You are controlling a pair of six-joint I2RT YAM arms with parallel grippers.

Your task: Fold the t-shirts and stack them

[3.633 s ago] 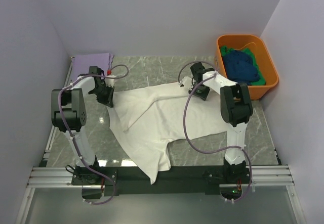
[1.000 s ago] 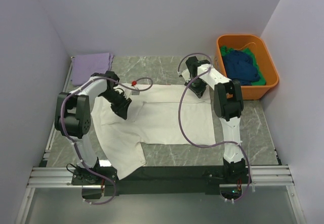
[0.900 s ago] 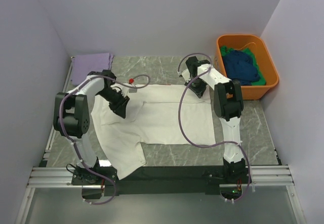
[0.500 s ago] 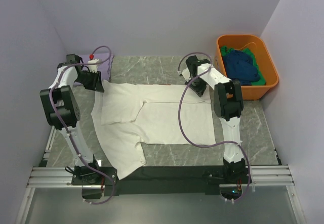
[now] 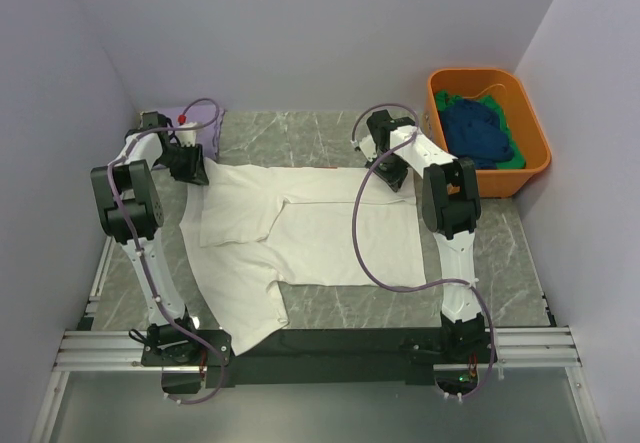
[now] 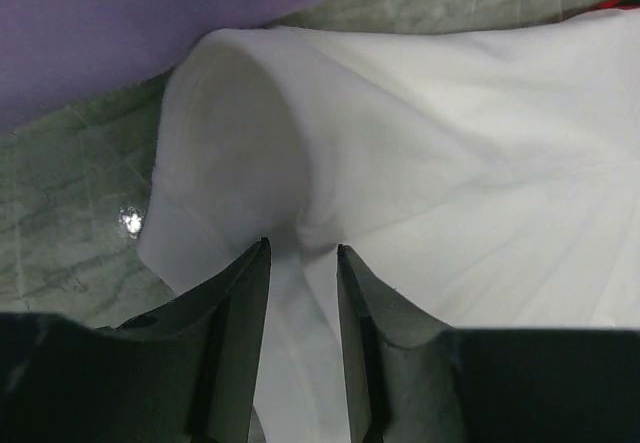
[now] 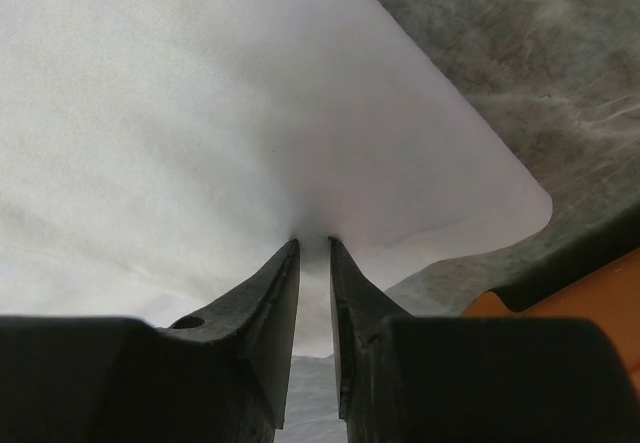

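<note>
Down at the left wrist camera's lower edge, the left gripper's point(image 6: 302, 251) fingers point(image 6: 240, 298) stand slightly apart. A puckered ridge of the white t-shirt point(image 6: 450, 193) runs into the gap, but whether they grip it cannot be told. Just beyond them a rolled fold of the shirt curls toward the upper left, where the lavender t-shirt point(image 6: 120, 23) lies on the marble table point(image 6: 60, 213). The right gripper's point(image 7: 313, 243) fingers point(image 7: 272, 298) are nearly pressed together, over the shirt close to a corner. From above, the shirt lies spread across the middle of the frame between both grippers. The orange tub point(image 5: 535, 153) at the upper right holds a dark blue t-shirt point(image 5: 478, 131) and a green one point(image 5: 512, 161).
</note>
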